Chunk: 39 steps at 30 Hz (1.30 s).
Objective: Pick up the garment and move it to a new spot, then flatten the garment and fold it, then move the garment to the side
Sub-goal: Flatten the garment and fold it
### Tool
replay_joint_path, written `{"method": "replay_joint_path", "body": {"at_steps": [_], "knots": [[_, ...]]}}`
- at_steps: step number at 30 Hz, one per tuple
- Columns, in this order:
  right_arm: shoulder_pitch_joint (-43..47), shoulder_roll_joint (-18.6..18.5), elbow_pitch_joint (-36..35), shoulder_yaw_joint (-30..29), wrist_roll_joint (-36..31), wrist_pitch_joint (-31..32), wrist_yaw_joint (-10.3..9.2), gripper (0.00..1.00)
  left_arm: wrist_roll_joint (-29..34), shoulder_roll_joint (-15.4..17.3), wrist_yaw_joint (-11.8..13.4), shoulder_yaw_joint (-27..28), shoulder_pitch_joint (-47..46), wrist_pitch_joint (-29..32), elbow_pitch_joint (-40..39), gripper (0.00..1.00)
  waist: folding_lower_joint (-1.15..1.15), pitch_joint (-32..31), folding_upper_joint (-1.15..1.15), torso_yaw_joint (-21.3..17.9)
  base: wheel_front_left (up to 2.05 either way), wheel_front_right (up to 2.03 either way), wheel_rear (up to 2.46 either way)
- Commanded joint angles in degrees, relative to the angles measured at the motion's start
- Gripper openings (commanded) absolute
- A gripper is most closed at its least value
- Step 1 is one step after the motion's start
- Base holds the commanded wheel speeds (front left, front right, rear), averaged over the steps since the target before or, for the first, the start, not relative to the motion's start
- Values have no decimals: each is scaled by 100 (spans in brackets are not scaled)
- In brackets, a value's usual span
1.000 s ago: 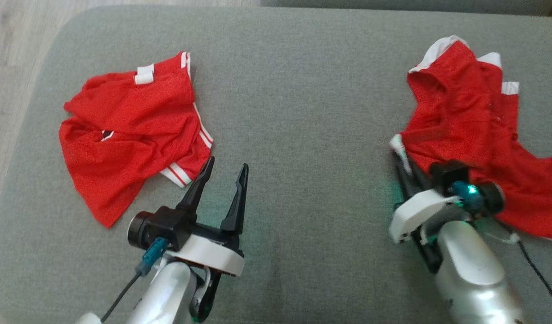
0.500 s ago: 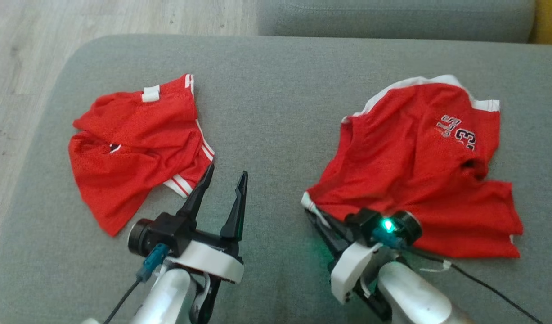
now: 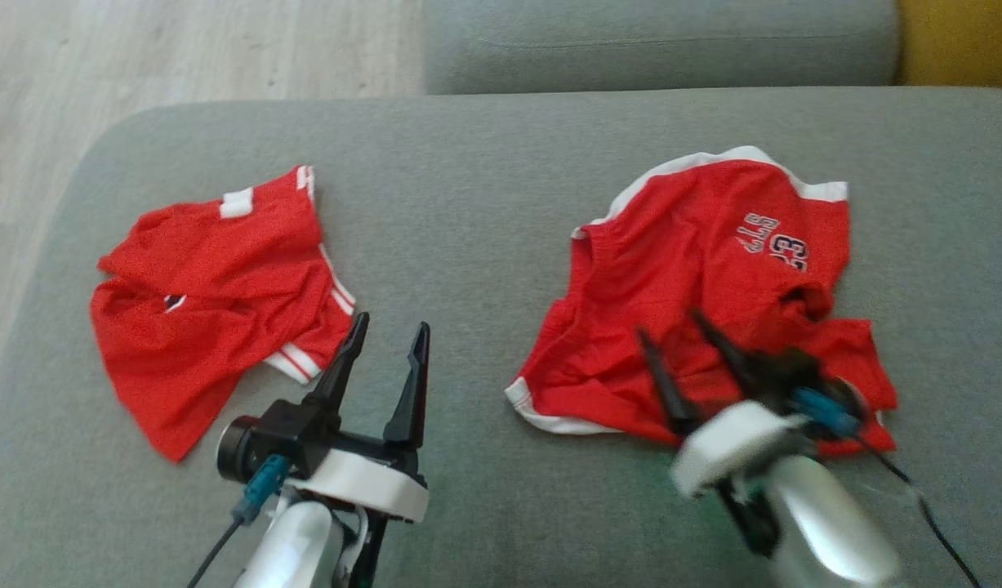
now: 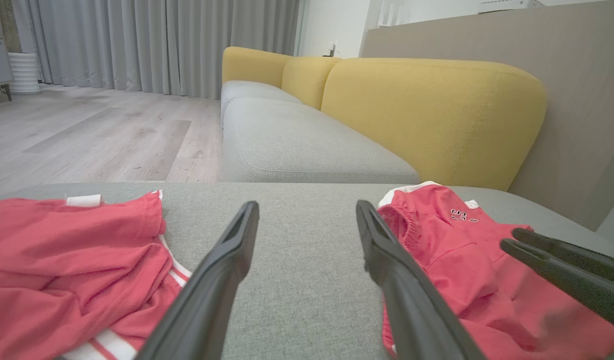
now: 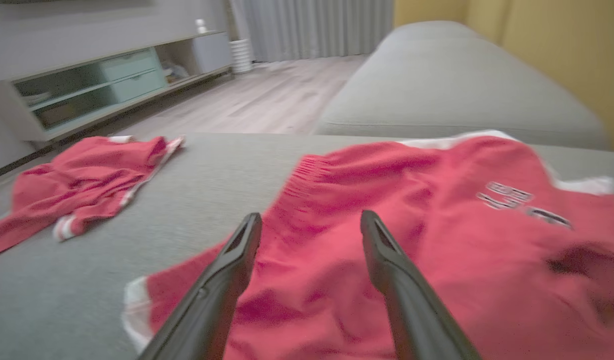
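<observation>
Red mesh with white trim, the garment (image 3: 696, 269) lies rumpled on the right half of the grey cushion (image 3: 484, 204), about midway between its far edge and its near edge. One white-edged border curves along the garment's far side. A white-hemmed corner reaches towards the middle of the cushion on the near left. Printed letters and a number sit on its far right part, and next to them is a dark fold or opening.

The right gripper (image 3: 669, 324) is over the near part of the garment, with its two dark fingers pointing towards the far edge. It is released: the right wrist view shows clear space between the fingers, with nothing pinched there and only red cloth spread beneath and beyond them. The white-hemmed corner lies to the left of the fingers, and the print lies beyond and to the right of the tips. The head view is blurred here, so I cannot tell whether the tips brush the fabric.

The left gripper (image 3: 390, 322) hangs over bare grey cloth near the middle of the cushion, jaws spread wide and empty, with the garment well off to its right. A second red piece (image 3: 207, 302) with white stripes lies crumpled near the left edge, its striped hem just to the left of that gripper's fingers. Past the far edge are another grey seat (image 3: 656, 41) and the wood floor (image 3: 182, 49).
</observation>
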Motion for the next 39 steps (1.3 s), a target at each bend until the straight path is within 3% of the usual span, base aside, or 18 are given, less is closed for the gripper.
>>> {"method": "replay_joint_path", "body": {"at_steps": [1, 4, 8, 16, 24, 31, 32, 33, 39], "knots": [[220, -8, -219, -275, -109, -81, -4, 100, 56, 11, 26, 245, -63, -55, -195, 100, 0, -52, 0, -158, 0, 0, 0], [748, 22, -349, -1435, -319, -48, -4, 100, 72, 9, 9, 249, -28, -55, -221, 100, 0, -28, 0, -327, 0, 0, 0], [932, 43, -412, -1989, -436, 20, -4, 100, 79, 7, 7, 230, -31, -55, -245, 100, 0, 30, 0, -406, 0, 0, 0], [478, 50, -407, -2300, -231, 285, -4, 100, 118, 5, -36, 183, -171, -55, -244, 100, 0, 325, 0, -354, 0, 0, 0], [-258, 50, 210, -3011, -499, 729, -4, 100, 139, 4, -81, 146, -291, -55, -186, 100, 0, 569, 0, -120, 0, 0, 0], [-515, 51, 620, -3054, -542, 686, -4, 100, 151, 3, -96, 181, -321, -55, -182, 100, 0, 618, 0, -50, 0, 0, 0], [-543, 51, 676, -3043, -536, 671, -4, 67, 153, 3, -98, 189, -324, -55, -183, 100, 0, 622, 0, -50, 0, 0, 0], [-571, 51, 731, -3026, -530, 652, -4, 0, 156, 3, -98, 196, -326, -55, -182, 100, 0, 622, 0, -53, 0, 0, 0], [-661, 51, 881, -2750, -449, 409, -4, 0, 179, 3, -90, 250, -280, -55, -148, 100, 0, 504, 0, -140, 0, 0, 0]]}}
